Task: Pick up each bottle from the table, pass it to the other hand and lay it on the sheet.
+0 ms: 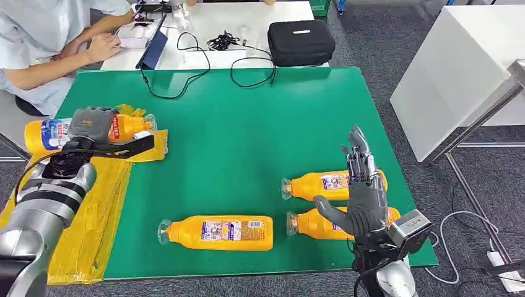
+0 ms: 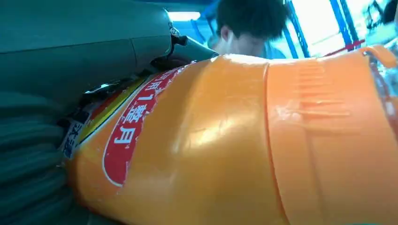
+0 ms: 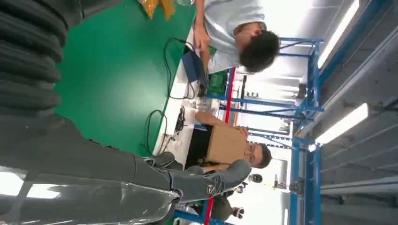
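Bottle (image 1: 46, 133) in left hand (image 1: 93, 127)

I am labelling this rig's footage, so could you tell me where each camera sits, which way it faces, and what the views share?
Head view: high on the body, looking forward and down at the green table; both arms show, the left hand holding an orange bottle over the yellow sheet, the right hand open above two bottles.
Left wrist view: behind the left hand, pressed close to the held bottle.
Right wrist view: behind the right hand, turned sideways, looking across the table toward seated people.
Shared: the held bottle; the table.
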`<state>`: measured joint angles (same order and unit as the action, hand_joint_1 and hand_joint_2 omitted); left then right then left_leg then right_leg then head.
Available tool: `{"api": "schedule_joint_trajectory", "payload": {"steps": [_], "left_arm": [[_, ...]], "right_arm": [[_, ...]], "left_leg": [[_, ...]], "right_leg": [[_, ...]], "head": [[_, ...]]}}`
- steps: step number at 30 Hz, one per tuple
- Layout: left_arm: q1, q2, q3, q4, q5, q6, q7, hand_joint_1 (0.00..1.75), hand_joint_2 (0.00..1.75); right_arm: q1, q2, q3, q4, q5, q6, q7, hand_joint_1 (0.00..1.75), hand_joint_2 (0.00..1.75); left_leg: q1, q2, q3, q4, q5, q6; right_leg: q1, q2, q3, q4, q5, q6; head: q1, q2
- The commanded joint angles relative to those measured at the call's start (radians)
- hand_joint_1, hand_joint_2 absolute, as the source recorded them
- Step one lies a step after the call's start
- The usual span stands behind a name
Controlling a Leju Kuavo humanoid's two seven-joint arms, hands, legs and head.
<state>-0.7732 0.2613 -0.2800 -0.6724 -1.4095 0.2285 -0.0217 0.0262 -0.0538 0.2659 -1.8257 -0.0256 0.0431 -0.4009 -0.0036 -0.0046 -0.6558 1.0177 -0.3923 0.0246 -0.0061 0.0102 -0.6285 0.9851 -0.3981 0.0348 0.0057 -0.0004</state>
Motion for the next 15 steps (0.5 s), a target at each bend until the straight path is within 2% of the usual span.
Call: {"api": "schedule_joint_trajectory", "payload": {"steps": [1, 6, 8, 9, 10, 13, 15], "left_arm": [[-0.100, -0.074, 0.027, 0.247, 0.120, -0.030, -0.043, 1.75, 1.75], [-0.067, -0.113, 0.063, 0.268, 0.219, -0.068, -0.079, 1.75, 1.75], [-0.051, -0.120, 0.058, 0.270, 0.222, -0.064, -0.072, 0.07, 1.75], [-0.041, -0.122, 0.052, 0.269, 0.221, -0.052, -0.069, 0.00, 1.75], [-0.039, -0.124, 0.055, 0.278, 0.231, -0.062, -0.067, 0.00, 1.75], [-0.032, -0.124, 0.057, 0.277, 0.244, -0.058, -0.069, 0.00, 1.75], [-0.029, -0.123, 0.053, 0.280, 0.244, -0.063, -0.073, 0.00, 1.75]], "right_arm": [[-0.033, 0.004, 0.025, 0.087, -0.001, 0.008, 0.020, 0.00, 1.75], [-0.049, 0.011, 0.036, 0.130, 0.001, 0.013, 0.034, 0.00, 1.75], [-0.060, 0.016, 0.040, 0.144, 0.003, 0.013, 0.042, 0.00, 1.75], [-0.067, 0.017, 0.045, 0.154, 0.006, 0.014, 0.047, 0.00, 1.75], [-0.072, 0.018, 0.049, 0.161, 0.007, 0.015, 0.051, 0.00, 1.75], [-0.080, 0.020, 0.053, 0.173, 0.007, 0.017, 0.053, 0.00, 1.75], [-0.081, 0.021, 0.053, 0.177, 0.007, 0.017, 0.054, 0.00, 1.75]], "left_leg": [[0.001, -0.001, 0.004, 0.000, -0.001, -0.001], [0.001, -0.001, 0.007, -0.001, -0.002, -0.002], [0.000, -0.001, 0.004, -0.001, -0.001, -0.001], [0.001, -0.001, 0.006, -0.001, -0.002, -0.001], [0.000, 0.000, 0.003, -0.001, -0.001, -0.001], [0.001, 0.001, 0.008, -0.001, -0.003, -0.002], [0.000, 0.000, 0.003, -0.001, -0.001, -0.001]], "right_leg": [[0.001, -0.002, 0.004, -0.001, -0.001, 0.000], [0.001, -0.002, 0.008, -0.002, -0.002, -0.001], [0.000, -0.001, 0.004, -0.001, -0.001, 0.000], [0.001, -0.001, 0.007, -0.002, -0.002, 0.000], [0.000, 0.000, 0.004, -0.001, 0.000, 0.000], [0.001, 0.000, 0.009, -0.002, -0.002, -0.001], [0.000, 0.000, 0.004, -0.001, 0.000, 0.000]], "head": [[0.000, 0.000], [0.000, 0.000], [0.000, 0.000], [0.000, 0.000], [0.000, 0.000], [0.000, 0.000], [0.000, 0.000]]}}
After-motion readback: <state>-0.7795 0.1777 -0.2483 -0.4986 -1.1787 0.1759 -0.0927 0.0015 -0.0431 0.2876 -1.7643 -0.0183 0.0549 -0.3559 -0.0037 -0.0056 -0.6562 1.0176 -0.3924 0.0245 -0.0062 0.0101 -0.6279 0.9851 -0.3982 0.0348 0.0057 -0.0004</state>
